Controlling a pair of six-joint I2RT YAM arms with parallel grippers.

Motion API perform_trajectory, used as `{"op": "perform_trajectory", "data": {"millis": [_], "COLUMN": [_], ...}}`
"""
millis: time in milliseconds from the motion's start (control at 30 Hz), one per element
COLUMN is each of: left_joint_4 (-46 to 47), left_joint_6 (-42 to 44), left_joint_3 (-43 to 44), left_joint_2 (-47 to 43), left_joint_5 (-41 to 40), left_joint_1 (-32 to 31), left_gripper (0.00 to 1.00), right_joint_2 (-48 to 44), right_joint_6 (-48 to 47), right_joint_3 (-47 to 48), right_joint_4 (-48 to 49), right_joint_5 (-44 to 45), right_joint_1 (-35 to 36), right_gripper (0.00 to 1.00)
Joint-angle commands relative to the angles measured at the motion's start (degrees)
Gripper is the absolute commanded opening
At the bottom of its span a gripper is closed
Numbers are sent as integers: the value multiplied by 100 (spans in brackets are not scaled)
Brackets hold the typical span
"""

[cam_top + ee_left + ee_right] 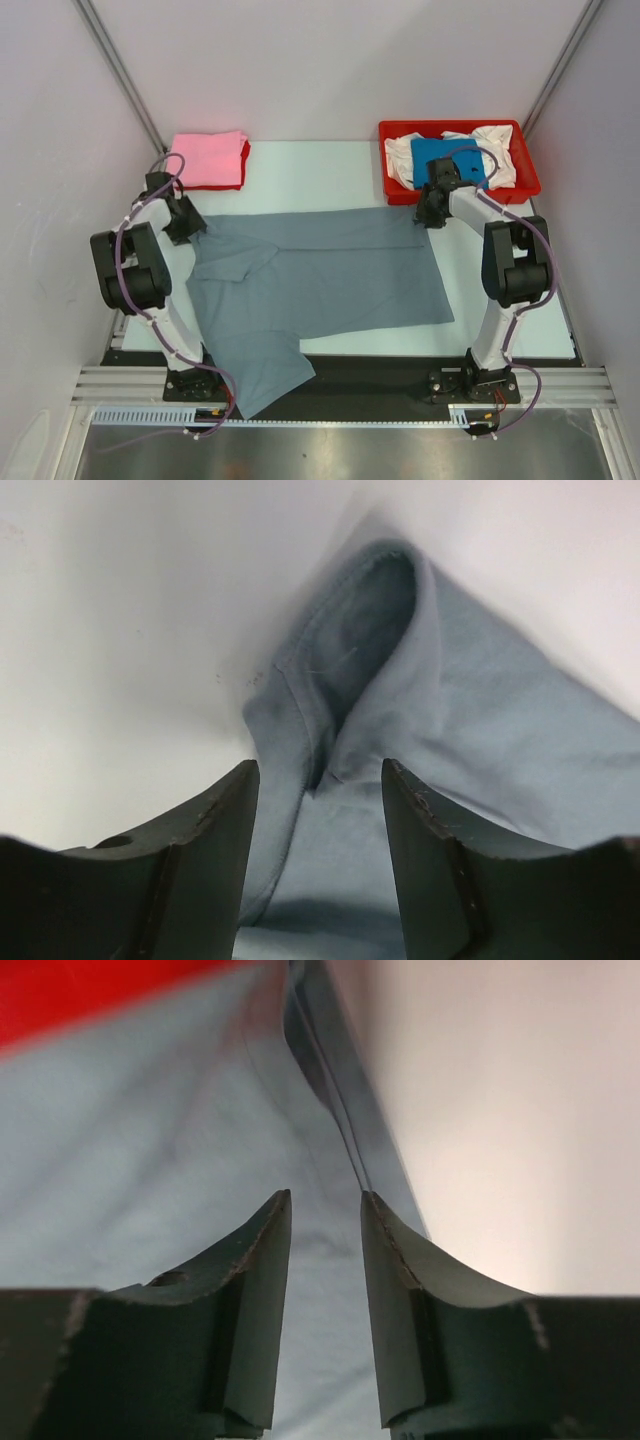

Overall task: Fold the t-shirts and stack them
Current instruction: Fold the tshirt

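Slate grey t-shirt [330,270] lies spread on the pale table [310,165], one corner spilling over the dark near edge [390,365] between the two arm bases. It is creased and slightly askew, with its far side already folded over in a strip.

At the garment's far left corner, the left gripper [188,226] is low over the cloth; its wrist camera shows the jaws standing apart, a raised pucker of grey hem running up between them and nothing pinched. At the far right corner, the right gripper [430,212] sits on the shirt's edge; from its own camera the jaws are parted more narrowly, astride a lifted hem, with a gap between the tips and no grip made.

By the look of it, both arms have just made the first fold along the far edge.

Beyond, at the table's far left, a folded pink t-shirt [208,157] rests on top of a red one [243,168], apparently the finished stack. At the far right, the red tray [455,126] holds a bright blue t-shirt [448,160] and crumpled white ones [500,148], judged to be awaiting their turn.

Plain white walls [330,60] with metal corner rails [115,60] enclose the bench.
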Motion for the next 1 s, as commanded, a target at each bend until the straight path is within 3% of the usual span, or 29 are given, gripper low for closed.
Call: {"op": "perform_trajectory", "data": {"millis": [0, 200, 300, 467, 567, 800, 967], "left_joint_4": [276, 294, 242, 497, 479, 154, 40], "left_joint_6": [56, 48, -136, -883, -1068, -981, -972], "left_joint_3": [12, 215, -30, -1075, -1279, -902, -761], "left_joint_2": [-428, -331, -497, -1297, -1588, -1702, -1808], "left_joint_5": [396, 775, 845, 951, 1100, 1030, 995], "left_joint_1": [27, 36, 27, 0, -61, -298, -378], "left_gripper": [57, 56, 54, 55, 55, 56, 58], "right_joint_2": [137, 225, 173, -494, -1020, -1682, -1349], "right_joint_6": [386, 1072, 1090, 721, 598, 466, 448], "right_joint_3": [190, -180, -250, -785, -1242, -1858, -2017], "right_joint_4": [942, 1769, 1497, 1025, 690, 266, 284], "right_joint_5": [-50, 135, 468, 610, 750, 1102, 733], "right_joint_1": [-79, -79, -79, -53, 69, 369, 377], "right_gripper": [37, 41, 40, 39, 40, 41, 42]}}
